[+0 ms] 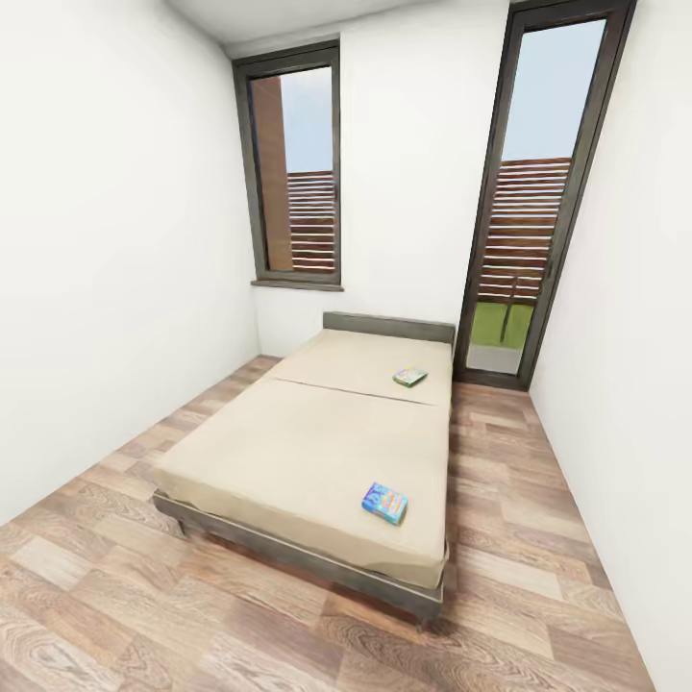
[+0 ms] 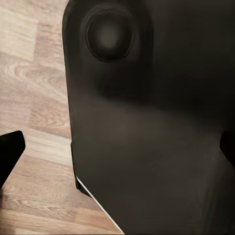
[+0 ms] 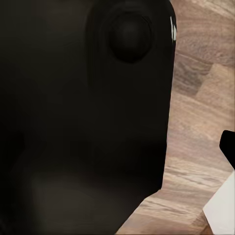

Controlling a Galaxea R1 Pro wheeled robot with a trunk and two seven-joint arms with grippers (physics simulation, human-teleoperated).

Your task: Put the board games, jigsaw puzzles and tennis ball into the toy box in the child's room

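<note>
The head view looks across the child's room at the bed [image 1: 288,452], a beige mattress on a grey frame. Two board games lie on it: a mostly blue one [image 1: 384,503] near the foot's right corner, and a green and white one [image 1: 409,377] near the headboard on the right. The table, toy box, jigsaw puzzles and tennis ball are out of view. My left gripper [image 2: 119,149] is open, with a dark fingertip [image 2: 10,152] at each side and nothing between them. My right gripper [image 3: 117,147] looks open too. One finger [image 3: 229,144] shows; the other is lost against the dark robot body.
Both wrist views look down past the black robot body [image 2: 147,122] at the wood-plank floor [image 2: 34,98]. White walls close in on the left and right of the bed. Two tall dark-framed windows [image 1: 293,173] stand behind the headboard. Open floor [image 1: 500,500] runs along the bed's right side.
</note>
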